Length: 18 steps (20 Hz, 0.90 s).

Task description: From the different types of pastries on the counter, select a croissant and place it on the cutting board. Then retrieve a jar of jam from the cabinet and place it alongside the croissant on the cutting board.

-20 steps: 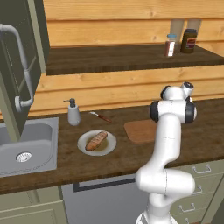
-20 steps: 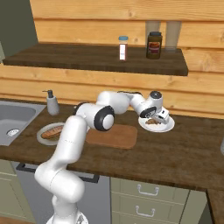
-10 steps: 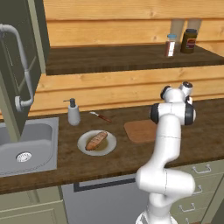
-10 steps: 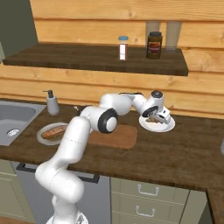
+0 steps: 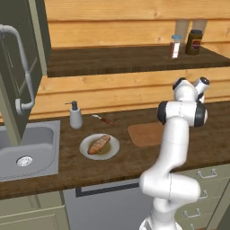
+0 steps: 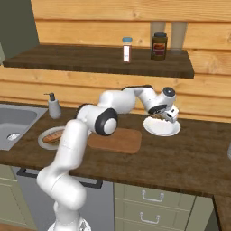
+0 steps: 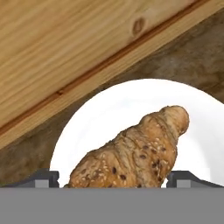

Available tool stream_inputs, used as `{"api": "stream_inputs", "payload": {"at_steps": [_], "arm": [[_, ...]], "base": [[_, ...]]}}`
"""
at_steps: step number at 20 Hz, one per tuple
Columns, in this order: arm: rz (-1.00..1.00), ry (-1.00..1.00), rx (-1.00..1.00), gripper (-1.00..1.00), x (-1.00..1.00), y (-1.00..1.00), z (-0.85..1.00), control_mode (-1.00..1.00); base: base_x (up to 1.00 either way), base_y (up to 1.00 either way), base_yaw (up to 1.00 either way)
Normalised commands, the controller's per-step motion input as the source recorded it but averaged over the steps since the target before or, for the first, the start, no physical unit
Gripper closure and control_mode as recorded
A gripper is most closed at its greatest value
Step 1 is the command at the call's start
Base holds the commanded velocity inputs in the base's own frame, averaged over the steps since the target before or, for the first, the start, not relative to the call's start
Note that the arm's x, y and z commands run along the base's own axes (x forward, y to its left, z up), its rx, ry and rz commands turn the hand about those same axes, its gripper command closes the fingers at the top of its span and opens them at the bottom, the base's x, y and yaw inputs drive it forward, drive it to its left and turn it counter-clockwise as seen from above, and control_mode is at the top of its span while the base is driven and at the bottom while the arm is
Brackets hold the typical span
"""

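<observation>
A seeded brown croissant [image 7: 135, 148] sits between my gripper's [image 7: 117, 177] two fingertips, which press against its sides, with the white plate [image 7: 109, 109] just beneath it. In the right base view the gripper [image 6: 164, 115] hangs low over that plate [image 6: 162, 129] at the back right of the counter [image 6: 189, 158]. The cutting board [image 6: 115, 140] [image 5: 143, 134] lies bare to the plate's left. The cabinet's dark door [image 5: 15, 54] is at the far left. The jar of jam is on the shelf.
A second plate with a long bread roll [image 5: 99, 146] lies near the sink [image 5: 27, 148], by a soap dispenser [image 5: 75, 116] and a knife [image 5: 104, 120]. The wooden shelf above holds a blue-capped bottle [image 6: 127, 49] and a dark brown jar [image 6: 159, 46].
The hand has risen slightly and shifted right over the white plate. The croissant now shows under the gripper, and the plate's middle looks bare white.
</observation>
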Motion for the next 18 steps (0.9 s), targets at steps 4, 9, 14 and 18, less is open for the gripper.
{"api": "stream_inputs", "payload": {"at_steps": [4, 9, 14, 18], "arm": [[0.00, -0.13, 0.06, 1.00, -0.87, 0.52, 0.02, -1.00], [0.01, -0.10, 0.01, 1.00, -0.82, 0.64, 0.01, -1.00], [0.01, -0.02, 0.00, 1.00, -0.18, 0.23, 0.02, -1.00], [0.06, 0.01, 0.00, 1.00, -0.40, 0.07, 0.04, -1.00]], "base": [[0.00, 0.00, 0.00], [0.00, 0.00, 0.00], [0.00, 0.00, 0.00], [0.00, 0.00, 0.00]]}}
